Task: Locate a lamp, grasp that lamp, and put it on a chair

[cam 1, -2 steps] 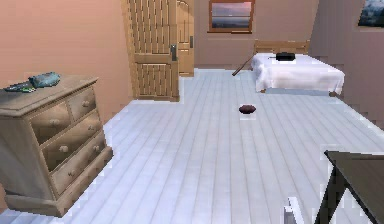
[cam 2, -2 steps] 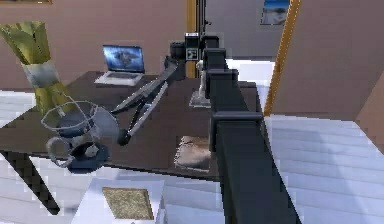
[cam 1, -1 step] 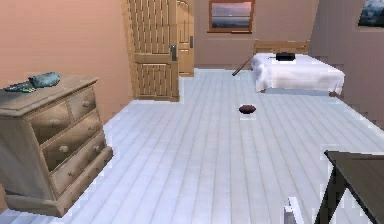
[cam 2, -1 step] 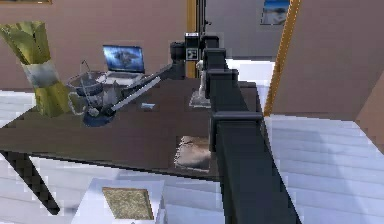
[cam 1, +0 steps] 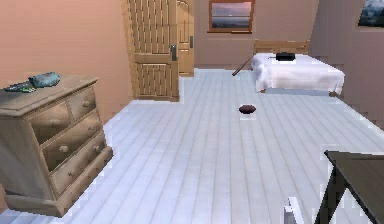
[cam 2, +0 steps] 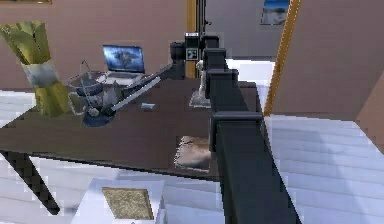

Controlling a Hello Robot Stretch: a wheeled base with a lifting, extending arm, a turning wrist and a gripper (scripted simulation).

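Observation:
A desk lamp (cam 2: pixel 97 100) stands on the dark table (cam 2: pixel 60 135) at the arm side view's left, with a blue base and a rounded silvery head. My arm (cam 2: pixel 235 130) reaches out over the table, and the gripper (cam 2: pixel 178 60) slants down to the left, its fingertips at the lamp just above its base. I cannot tell whether it holds anything. A white seat with a tan cushion (cam 2: pixel 125 203), which looks like a chair, sits at the table's near edge.
On the table also stand a vase of yellow stalks (cam 2: pixel 35 60), a laptop (cam 2: pixel 125 60) and a tan book (cam 2: pixel 195 152). In the forward view: a dresser (cam 1: pixel 55 140) left, a wooden door (cam 1: pixel 155 50), a bed (cam 1: pixel 295 72), a small dark thing (cam 1: pixel 247 108) on the pale floor, and the table corner (cam 1: pixel 355 175).

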